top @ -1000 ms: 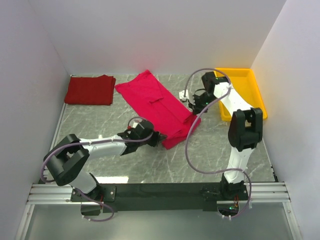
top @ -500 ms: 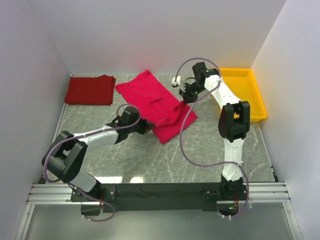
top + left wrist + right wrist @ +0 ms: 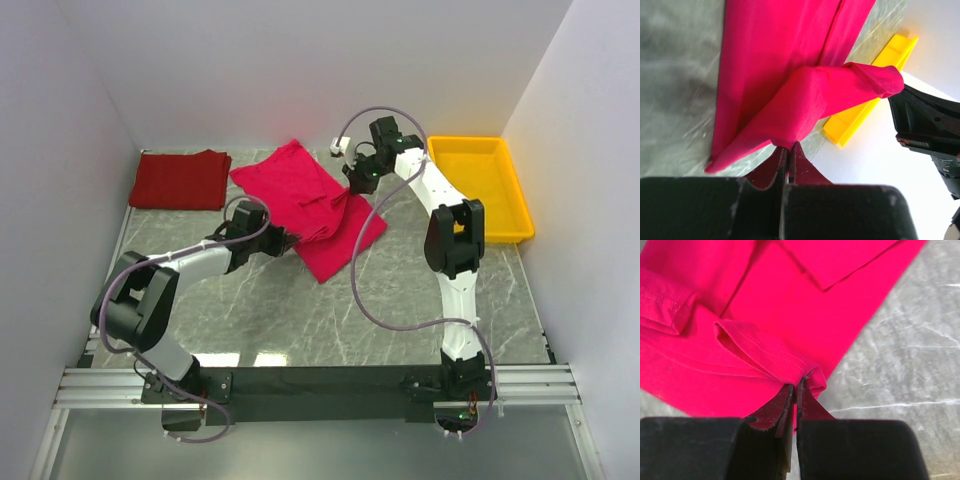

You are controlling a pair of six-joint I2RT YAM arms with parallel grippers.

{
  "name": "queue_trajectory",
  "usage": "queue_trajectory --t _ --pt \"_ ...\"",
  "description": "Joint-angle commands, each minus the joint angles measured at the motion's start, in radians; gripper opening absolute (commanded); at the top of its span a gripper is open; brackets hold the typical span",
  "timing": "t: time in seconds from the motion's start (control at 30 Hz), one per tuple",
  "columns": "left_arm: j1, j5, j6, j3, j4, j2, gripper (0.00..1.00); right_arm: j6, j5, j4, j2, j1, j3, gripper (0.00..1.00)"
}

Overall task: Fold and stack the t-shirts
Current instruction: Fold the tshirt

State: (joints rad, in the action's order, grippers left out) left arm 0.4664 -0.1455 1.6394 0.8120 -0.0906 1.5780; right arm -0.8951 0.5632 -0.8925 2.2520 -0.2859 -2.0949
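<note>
Two t-shirts lie on the grey marbled table (image 3: 300, 320). At the far left corner the darker red t-shirt (image 3: 180, 180) rests flat as a folded rectangle, its long axis running left to right, well apart from both arms. Right of it, the left fingers (image 3: 288, 240) are pressed fully together on a corner of the crimson t-shirt (image 3: 295, 190); in the left wrist view the cloth (image 3: 775, 60) rises from the closed left fingers (image 3: 782, 162) in a raised peak above the flat layers. This crimson shirt is folded into a long band in the middle of the table, its long axis running diagonally from the far left toward the near right, with the near right end pointing at the arm bases. Part of the shirt is lifted off the table and draped between the two grips. The right fingers (image 3: 353, 183), at the band's far right edge, are likewise closed tight, pinching a stitched hem fold (image 3: 765, 352) that shows just above the fingertips (image 3: 787, 402) in the right wrist view. Farthest right, the yellow tray (image 3: 480, 150) sits against the far right side, apart from the cloth.
</note>
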Motion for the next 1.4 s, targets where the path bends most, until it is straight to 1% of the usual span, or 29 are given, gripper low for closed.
queue_trajectory --t 0.0,0.57,1.33,1.37 --pt "-0.029 -0.045 -0.059 0.071 -0.011 0.037 0.01 0.087 -0.019 0.089 0.030 -0.004 -0.063 0.00" --pt "-0.129 -0.081 -0.127 0.139 0.019 0.103 0.00 0.196 -0.057 0.207 0.106 -0.010 -0.131 0.00" --pt "-0.149 -0.111 -0.142 0.179 0.012 0.171 0.01 0.211 -0.092 0.259 0.159 -0.032 -0.160 0.00" --pt "-0.152 -0.111 -0.142 0.182 0.015 0.175 0.01 0.219 -0.103 0.263 0.161 -0.033 -0.160 0.04"
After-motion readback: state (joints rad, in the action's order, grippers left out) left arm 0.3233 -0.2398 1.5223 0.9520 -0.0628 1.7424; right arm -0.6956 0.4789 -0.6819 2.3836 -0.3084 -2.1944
